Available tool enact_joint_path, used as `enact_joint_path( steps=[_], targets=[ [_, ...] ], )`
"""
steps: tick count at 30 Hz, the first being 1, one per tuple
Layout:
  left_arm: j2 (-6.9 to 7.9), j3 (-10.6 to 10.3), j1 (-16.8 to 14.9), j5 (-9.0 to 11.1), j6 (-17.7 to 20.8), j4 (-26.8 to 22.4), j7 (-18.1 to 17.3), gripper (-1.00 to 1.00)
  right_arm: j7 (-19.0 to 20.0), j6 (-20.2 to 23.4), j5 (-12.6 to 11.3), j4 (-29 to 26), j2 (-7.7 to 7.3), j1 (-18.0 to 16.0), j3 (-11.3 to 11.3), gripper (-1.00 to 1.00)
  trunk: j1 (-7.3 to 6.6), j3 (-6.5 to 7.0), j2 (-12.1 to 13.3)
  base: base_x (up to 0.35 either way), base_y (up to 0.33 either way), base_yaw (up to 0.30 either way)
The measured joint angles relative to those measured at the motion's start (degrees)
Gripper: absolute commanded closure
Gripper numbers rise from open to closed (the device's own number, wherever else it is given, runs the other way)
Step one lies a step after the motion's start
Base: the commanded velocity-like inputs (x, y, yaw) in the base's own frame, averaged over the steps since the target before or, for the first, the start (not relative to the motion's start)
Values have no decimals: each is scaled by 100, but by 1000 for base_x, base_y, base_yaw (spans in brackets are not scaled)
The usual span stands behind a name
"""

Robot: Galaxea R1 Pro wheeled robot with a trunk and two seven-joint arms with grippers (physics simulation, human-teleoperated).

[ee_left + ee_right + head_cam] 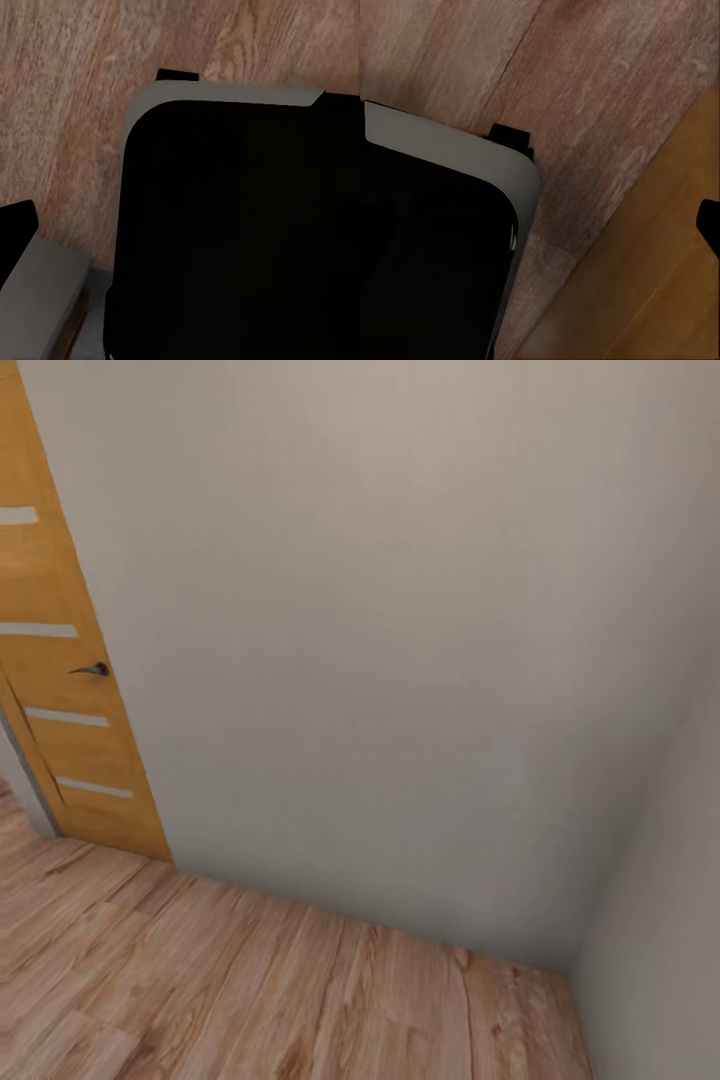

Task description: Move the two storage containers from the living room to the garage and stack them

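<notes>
Room: wood-plank floor [200,980] runs up to a plain pale wall [400,640]; I'm parked facing a corner, with a second wall [670,920] closing in on the far right.
Far left: light-wood door [60,690] with pale slats and a dark lever handle [92,670], its lower edge meeting the planks.
Left wrist: I'm looking down at a dark, rounded body with a grey rim [225,240], which I take for part of my own robot, over the same plank floor [67,112]. Left jaws: I cannot tell whether they are wide or closed.
Right wrist: another dark, grey-edged body [427,247] over planks [600,97], with an orange-brown wooden surface [660,285] just beside it, likely the door. Right jaws: a dark tip at the frame edge may be a finger, but I cannot tell their state.
Containers: neither tray is in sight from where I stand, and nothing is carried in front of me that I can see.
Key relation: with no tray in view I cannot say which way they lie from the jaws, how their long axis runs, or which arm is nearer; my guess is that I need to turn away from this corner and find them first.
Progress: judged from the plank floor, I'm not in the garage.
Writing: no labels, brands or text anywhere.
</notes>
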Motion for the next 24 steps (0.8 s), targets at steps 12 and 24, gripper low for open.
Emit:
enact_joint_path(
  steps=[12,24],
  targets=[
    [6,1,0,0,0,0,0,-100,-11,-9,-10,0,-9,0,-7,-100,1,0,0,194,0,269],
    [3,3,0,66,0,2,1,-100,-29,-40,-738,0,-14,0,-34,-100,3,0,0,24,0,269]
  ],
)
